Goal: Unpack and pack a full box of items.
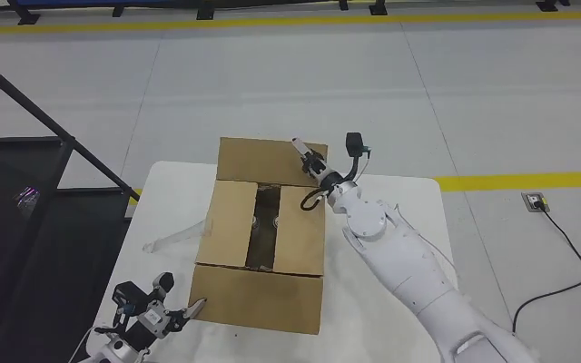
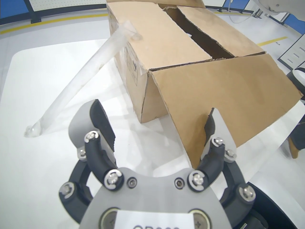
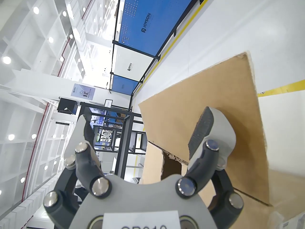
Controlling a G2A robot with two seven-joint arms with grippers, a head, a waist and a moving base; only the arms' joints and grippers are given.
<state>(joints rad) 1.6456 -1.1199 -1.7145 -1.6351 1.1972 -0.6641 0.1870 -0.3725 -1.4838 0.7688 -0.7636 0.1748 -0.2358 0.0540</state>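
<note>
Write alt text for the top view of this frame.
A cardboard box sits on a white table, its inner flaps nearly shut over a gap. The right gripper is at the far flap, the left gripper by a corner of the near flap; a clear strip slants from box to table.

Bright, even light supplied by ceiling lamps (image 3: 36, 10); soft, faint shadows cast on the worktop (image 2: 47, 77); straight lines bent toward wrist-view edges.

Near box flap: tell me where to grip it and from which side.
Grip the near flap at its free edge, coming from the robot's side with the open left pincer: it juts outward, thin and flat, so the jaws can straddle it.
</note>
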